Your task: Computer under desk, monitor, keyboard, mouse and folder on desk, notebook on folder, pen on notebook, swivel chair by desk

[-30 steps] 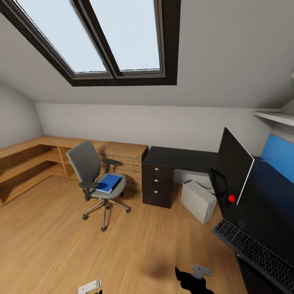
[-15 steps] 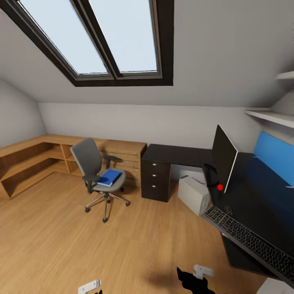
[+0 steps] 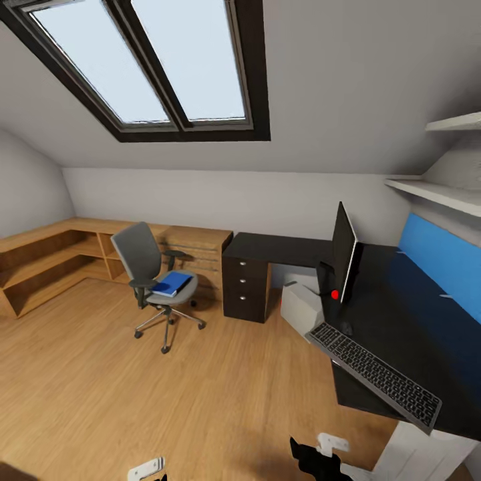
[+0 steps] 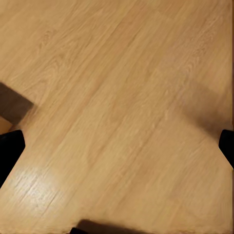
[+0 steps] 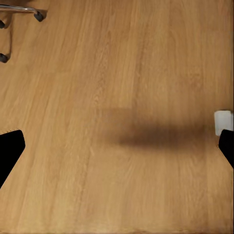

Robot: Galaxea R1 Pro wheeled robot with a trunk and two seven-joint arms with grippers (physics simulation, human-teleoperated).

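Note:
The swivel chair (image 3: 155,277) stands on the wood floor left of the desk (image 3: 280,248), with the blue folder (image 3: 171,283) lying on its seat. The monitor (image 3: 343,252) stands on the desk, seen nearly edge-on. In front of it the keyboard (image 3: 374,374) lies slanted over the desk's near edge, and the small dark mouse (image 3: 346,328) sits by its far end. The grey computer (image 3: 300,304) is on the floor under the desk. I cannot make out the notebook or the pen. My left gripper (image 4: 117,148) and right gripper (image 5: 117,146) hang open over bare floor.
A dark three-drawer unit (image 3: 246,288) carries the desk's left end. Light-wood shelving (image 3: 47,257) runs along the far and left walls. A blue wall panel (image 3: 441,257) backs the desk, with white shelves (image 3: 441,194) above it. A chair caster (image 5: 4,57) shows in the right wrist view.
The whole picture has shifted, so the camera moved: desk, monitor and keyboard now sit farther left and smaller, with more desk top showing. Chair, folder and both arms look unchanged.

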